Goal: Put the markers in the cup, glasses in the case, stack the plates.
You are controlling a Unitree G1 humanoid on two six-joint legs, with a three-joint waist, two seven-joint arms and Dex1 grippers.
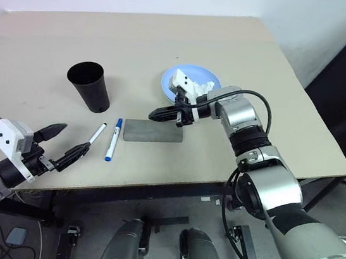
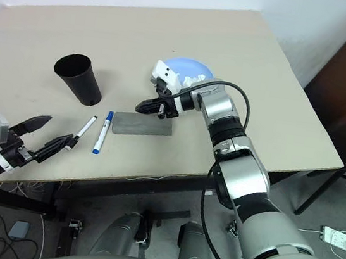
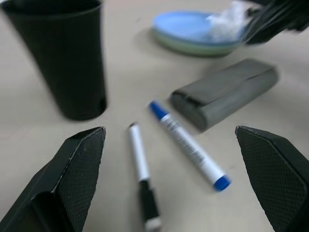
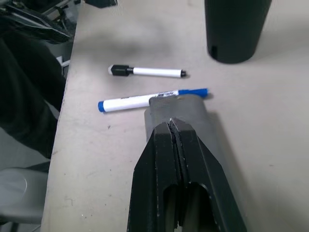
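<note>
**Markers lie loose beside closed case**

On the table [image 1: 245,62], two markers [image 1: 113,139] lie at nine o'clock of the grey case [image 1: 153,132], the cup [image 1: 90,85] at eleven. Right gripper [image 1: 155,113], fingers pressed together, hovers above the case; left gripper [image 1: 66,141] stands spread, empty. The stacked plates [image 1: 191,79] sit at one o'clock.

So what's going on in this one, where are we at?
A humanoid robot is tidying a table. The plates are already stacked, light blue on mint green, with a crumpled white tissue on top. The grey glasses case lies closed, and the right gripper, shut and empty, hovers over it. Both markers, the black-capped marker and the blue-capped marker, lie on the table beside the black cup. The left gripper is open near the black-capped one, holding nothing.
</note>
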